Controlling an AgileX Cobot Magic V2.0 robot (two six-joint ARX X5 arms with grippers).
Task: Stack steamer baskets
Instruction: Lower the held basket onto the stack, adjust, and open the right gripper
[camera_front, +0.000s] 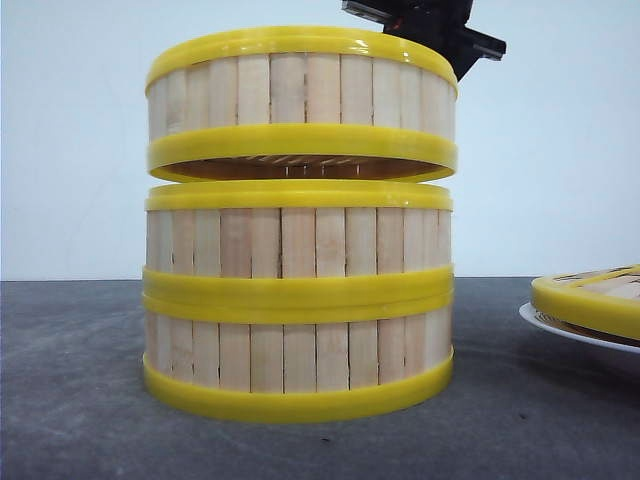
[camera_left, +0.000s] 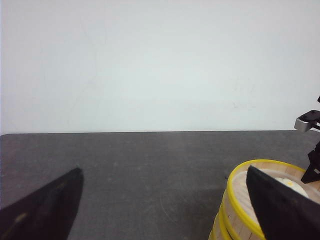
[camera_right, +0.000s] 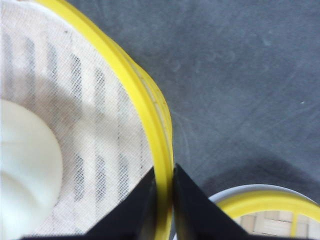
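Two steamer baskets stand stacked in the middle of the table, the lower one (camera_front: 298, 355) under the middle one (camera_front: 298, 240). A third steamer basket (camera_front: 300, 105) hangs just above them with a narrow gap, slightly tilted. My right gripper (camera_front: 440, 35) is shut on its yellow rim at the back right; the wrist view shows the fingers pinching the rim (camera_right: 164, 172). The basket's mesh liner (camera_right: 100, 100) carries a white bun (camera_right: 25, 165). My left gripper (camera_left: 164, 170) is open over bare table, left of the stack (camera_left: 235, 200).
A flat yellow-rimmed slatted lid (camera_front: 590, 300) rests on a white plate (camera_front: 560, 330) at the right edge of the table, close below the held basket's rim in the right wrist view (camera_right: 265, 210). A pale wall stands behind the dark grey table (camera_front: 80, 400).
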